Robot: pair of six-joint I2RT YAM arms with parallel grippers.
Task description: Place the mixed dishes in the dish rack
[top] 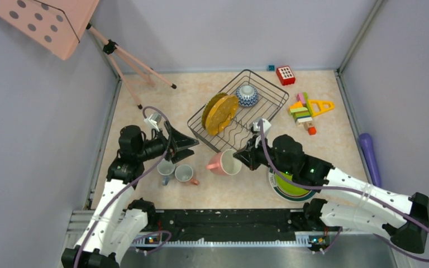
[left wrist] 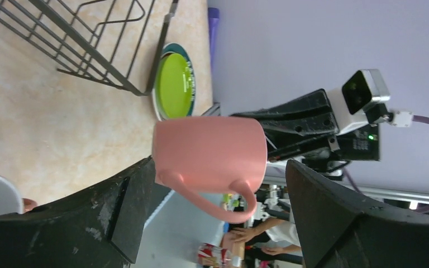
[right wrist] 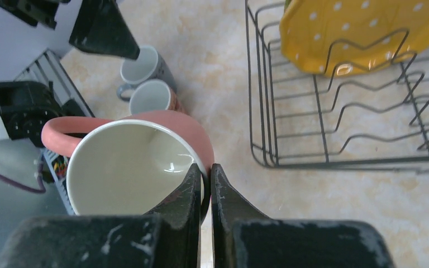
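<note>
The pink mug (top: 226,162) hung just outside the near corner of the dish rack (top: 232,82), tipped so that its mouth faced the right arm and its handle pointed away toward the left arm. The right gripper (top: 240,158) had it by the rim. Its jaws were pinched nearly together on the thin wall, one finger inside the cup and one outside. The mug's underside was clear of the table.

In the rack, the yellow plate (top: 220,113) stood on edge in the wavy dividers and the patterned bowl (top: 247,95) sat at the far end. The divider slots on the near side held nothing. The lime-green plate (top: 285,183) lay on the white plate with dark green rim (top: 279,192) on the table, partly under the right arm. A grey mug (top: 166,167) and another mug (top: 185,173) stood side by side by the left gripper (top: 194,147), which was spread wide and held nothing.

We judged the step to be the pick of the pink mug, with the grasp made and the carry already begun. The next move called for a handover to the left gripper. After that came the release by the right gripper.
</note>
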